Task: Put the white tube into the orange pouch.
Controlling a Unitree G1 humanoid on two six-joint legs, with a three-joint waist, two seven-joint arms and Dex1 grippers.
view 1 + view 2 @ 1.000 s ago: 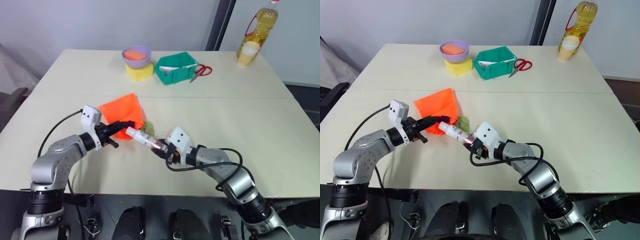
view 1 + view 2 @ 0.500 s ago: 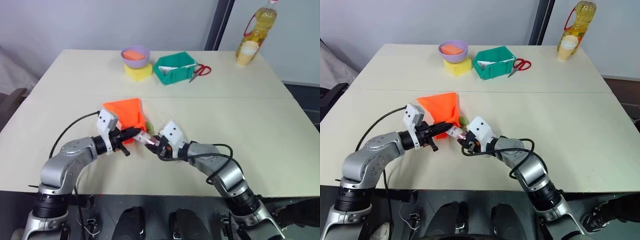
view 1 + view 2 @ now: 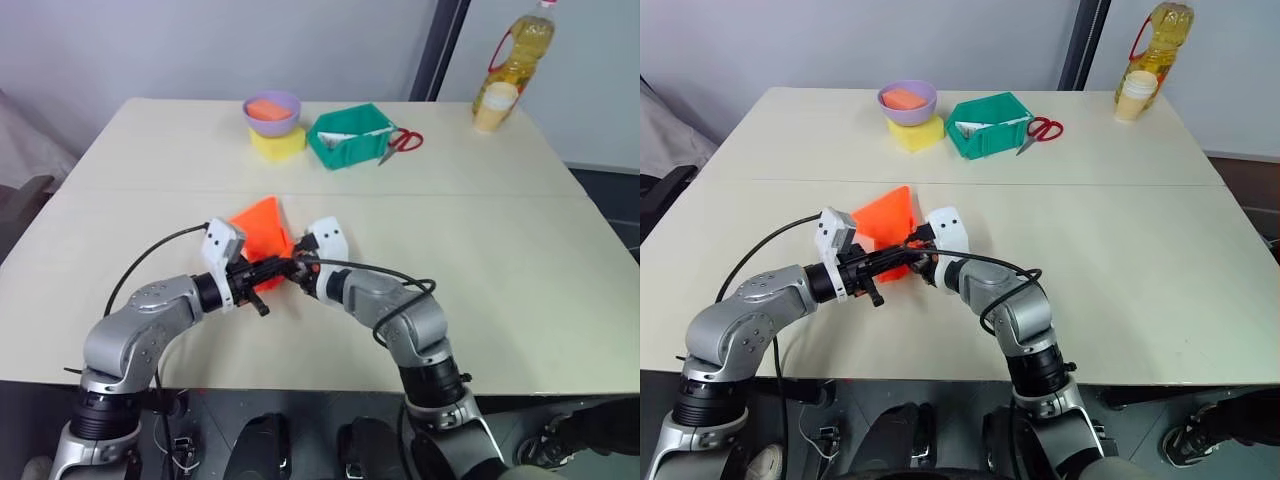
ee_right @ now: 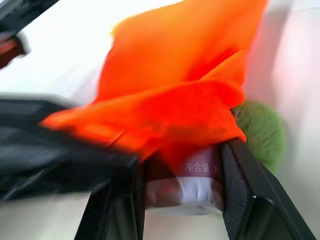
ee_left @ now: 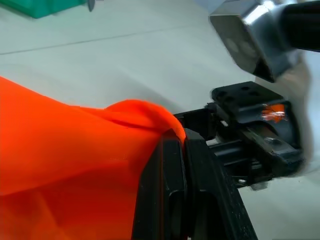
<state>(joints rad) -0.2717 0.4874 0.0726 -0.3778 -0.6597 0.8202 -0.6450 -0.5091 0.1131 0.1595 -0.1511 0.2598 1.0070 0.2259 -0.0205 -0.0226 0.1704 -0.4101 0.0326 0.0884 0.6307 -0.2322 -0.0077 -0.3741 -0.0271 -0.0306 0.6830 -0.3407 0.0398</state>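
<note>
The orange pouch (image 3: 262, 226) lies at mid-table with its near edge lifted. My left gripper (image 5: 174, 141) is shut on that edge, pinching a fold of the fabric. My right gripper (image 4: 184, 161) meets it from the right and is shut on the white tube (image 4: 183, 189), held between its two black fingers (image 4: 241, 196). The tube's front end is hidden under the orange cloth at the pouch's mouth. A round green tag (image 4: 260, 135) lies just beside the pouch. In the left eye view the two grippers touch tip to tip (image 3: 288, 268).
At the back of the table stand a purple bowl (image 3: 272, 108) on a yellow sponge (image 3: 278, 144), a green box (image 3: 350, 136) and red scissors (image 3: 404, 141). A yellow oil bottle (image 3: 522, 55) and a cup (image 3: 496, 106) stand at the far right corner.
My right gripper swung left and rolled, carrying the tube to the pouch's mouth. My left gripper pulled the pouch's edge to the right. The tube's tip is now under the fabric.
</note>
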